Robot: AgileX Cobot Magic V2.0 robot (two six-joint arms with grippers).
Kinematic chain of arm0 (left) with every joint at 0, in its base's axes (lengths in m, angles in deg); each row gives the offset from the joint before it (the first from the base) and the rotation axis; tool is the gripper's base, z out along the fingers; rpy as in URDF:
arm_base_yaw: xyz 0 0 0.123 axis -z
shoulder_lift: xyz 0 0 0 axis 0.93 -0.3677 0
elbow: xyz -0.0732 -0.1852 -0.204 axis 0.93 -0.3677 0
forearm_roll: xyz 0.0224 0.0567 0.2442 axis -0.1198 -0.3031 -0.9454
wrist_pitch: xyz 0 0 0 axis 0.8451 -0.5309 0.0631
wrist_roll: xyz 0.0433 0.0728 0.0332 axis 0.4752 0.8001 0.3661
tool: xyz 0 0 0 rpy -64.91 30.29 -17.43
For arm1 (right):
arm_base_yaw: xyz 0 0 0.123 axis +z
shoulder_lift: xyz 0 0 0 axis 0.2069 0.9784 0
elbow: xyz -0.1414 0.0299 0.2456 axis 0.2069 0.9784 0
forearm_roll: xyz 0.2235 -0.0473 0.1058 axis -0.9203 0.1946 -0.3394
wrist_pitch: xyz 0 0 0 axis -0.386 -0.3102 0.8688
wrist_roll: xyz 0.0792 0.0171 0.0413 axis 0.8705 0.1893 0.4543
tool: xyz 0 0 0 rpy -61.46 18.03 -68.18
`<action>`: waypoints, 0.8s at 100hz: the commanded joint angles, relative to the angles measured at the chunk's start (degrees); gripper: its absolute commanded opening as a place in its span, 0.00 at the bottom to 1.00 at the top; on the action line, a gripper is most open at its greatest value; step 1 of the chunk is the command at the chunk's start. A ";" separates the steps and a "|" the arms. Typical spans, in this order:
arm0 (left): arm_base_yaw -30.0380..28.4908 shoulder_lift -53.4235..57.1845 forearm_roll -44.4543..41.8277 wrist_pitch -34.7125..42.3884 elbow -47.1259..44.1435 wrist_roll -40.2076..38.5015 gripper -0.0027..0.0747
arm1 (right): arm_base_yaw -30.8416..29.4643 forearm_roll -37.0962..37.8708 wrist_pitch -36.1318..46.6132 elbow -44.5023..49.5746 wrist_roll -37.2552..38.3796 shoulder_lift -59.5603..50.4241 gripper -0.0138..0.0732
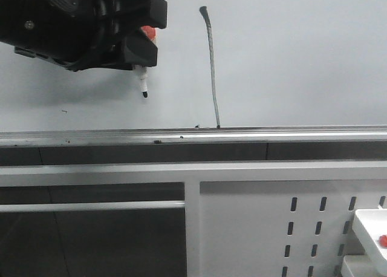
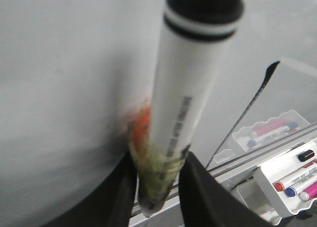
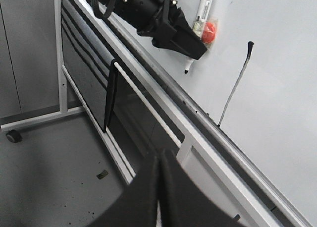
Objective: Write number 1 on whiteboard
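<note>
Front view showed one whiteboard (image 1: 290, 53), one dark stroke, and one marker pen (image 1: 144, 83) held by one black robot arm at upper left. The whiteboard was pale grey-white and glossy, filling the upper half of the picture, with a silver tray edge (image 1: 272, 135) running along its bottom. The number 1 (image 1: 212, 65) stood near the middle of the board: a long, thin, slightly curved grey-black line, with a small darker hook at its top and its foot touching the tray edge. The left claw (image 1: 140, 38) was closed on the white marker pen, whose black tip pointed down, left of the stroke and apart from it. A red piece (image 1: 149, 31) showed beside the pen between the fingers. Below the board was a white panel with slots (image 1: 302, 228).

In the left wrist view, two clear trays (image 2: 290, 180) of coloured markers sat near the board's lower edge, and the pen's barrel carried small printed text.

In the right wrist view, the right claw (image 3: 159, 187) had its two fingers pressed together, holding nothing, well away from the board.
</note>
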 commanded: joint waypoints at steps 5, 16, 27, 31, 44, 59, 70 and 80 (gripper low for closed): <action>-1.28 1.81 0.11 10.50 2.48 -0.50 0.50 | -0.42 -0.49 3.95 -1.36 -0.04 0.23 0.10; -1.28 2.81 0.13 8.74 2.48 -0.31 0.67 | -0.42 -0.49 3.95 -1.36 -0.04 0.23 0.10; -1.28 4.79 0.13 5.95 2.48 2.14 0.70 | -0.42 -0.72 5.65 -1.36 -0.04 0.23 0.10; -1.28 5.87 0.13 4.85 2.48 3.12 0.70 | -0.42 -0.72 6.52 -1.36 -0.04 0.23 0.10; -1.28 10.14 0.13 -0.45 2.48 4.66 0.70 | -0.42 -0.72 7.94 -1.36 -0.04 0.23 0.10; -1.28 15.21 0.00 -6.66 2.05 4.66 0.70 | -0.42 -1.39 8.19 -1.36 -0.04 0.11 0.10; -1.19 19.84 -0.13 -7.67 -0.81 4.66 0.70 | -0.42 -1.63 9.13 -1.36 -0.04 -1.16 0.10; -1.19 25.35 0.23 -7.67 -4.85 4.66 0.63 | -0.42 -1.63 11.38 -1.47 -0.04 -3.88 0.10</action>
